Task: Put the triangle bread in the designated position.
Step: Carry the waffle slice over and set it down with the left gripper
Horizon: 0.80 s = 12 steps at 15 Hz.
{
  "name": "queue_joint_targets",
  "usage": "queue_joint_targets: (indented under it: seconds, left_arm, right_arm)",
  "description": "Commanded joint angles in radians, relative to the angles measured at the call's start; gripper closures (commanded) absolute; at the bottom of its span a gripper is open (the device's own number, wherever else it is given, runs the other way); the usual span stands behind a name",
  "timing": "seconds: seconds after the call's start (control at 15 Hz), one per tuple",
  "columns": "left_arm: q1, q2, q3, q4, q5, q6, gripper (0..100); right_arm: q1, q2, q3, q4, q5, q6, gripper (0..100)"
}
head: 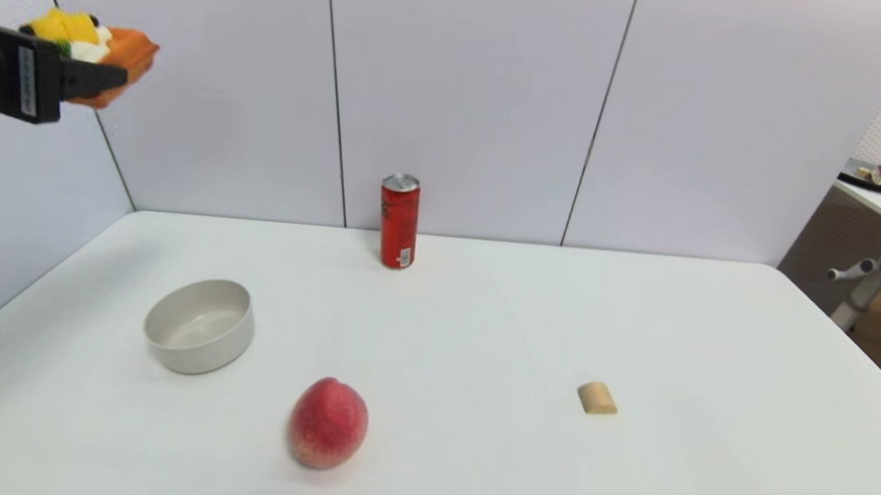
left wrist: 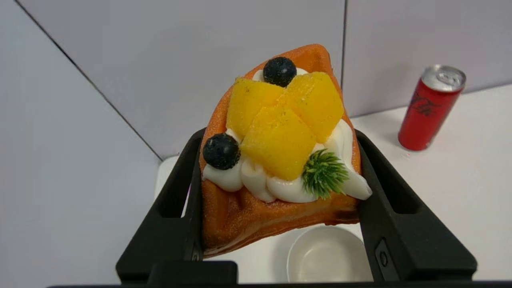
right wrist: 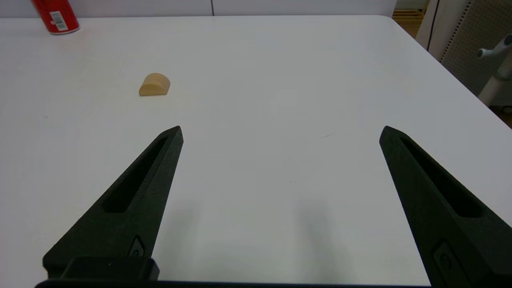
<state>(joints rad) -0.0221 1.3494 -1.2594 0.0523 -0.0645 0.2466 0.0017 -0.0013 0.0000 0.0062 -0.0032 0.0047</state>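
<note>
The triangle bread (left wrist: pixel 276 160) is gripped in the left hand (left wrist: pixel 276 176), high above the bowl (head: pixel 200 324) on the bench (head: pixel 471 442). Beyond the bowl stands a red can (head: pixel 398 220); nearer lies a peach (head: pixel 329 423). Only the right wrist view shows the right hand (right wrist: pixel 280 134), spread open near the tan block (right wrist: pixel 154 85).

Wide bare table (head: pixel 717 367) across the middle and right, broken only by a tan block (head: pixel 597 398). Bowl (head: pixel 200 324) at left, peach (head: pixel 329 423) near the front, can (head: pixel 398 221) upright by the back wall, all well apart, with passable gaps between.
</note>
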Motion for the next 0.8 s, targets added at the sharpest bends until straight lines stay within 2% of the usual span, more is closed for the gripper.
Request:
queue_joint_targets:
  seconds: [0.07, 0.27, 0.4, 0.8]
  left_arm:
    - [0.004, 0.100, 0.178, -0.187, -0.095, 0.005, 100]
    - [0.004, 0.182, 0.252, -0.344, -0.138, 0.008, 100]
    - [0.004, 0.231, 0.261, -0.365, -0.141, 0.008, 100]
    - [0.002, 0.421, 0.268, -0.545, -0.138, 0.011, 100]
  right_arm:
    - [0.000, 0.001, 0.000, 0.000, 0.000, -0.002, 0]
    - [0.000, 0.001, 0.000, 0.000, 0.000, -0.002, 0]
    - [0.000, 0.001, 0.000, 0.000, 0.000, 0.001, 0]
    - [0.000, 0.001, 0.002, 0.000, 0.000, 0.001, 0]
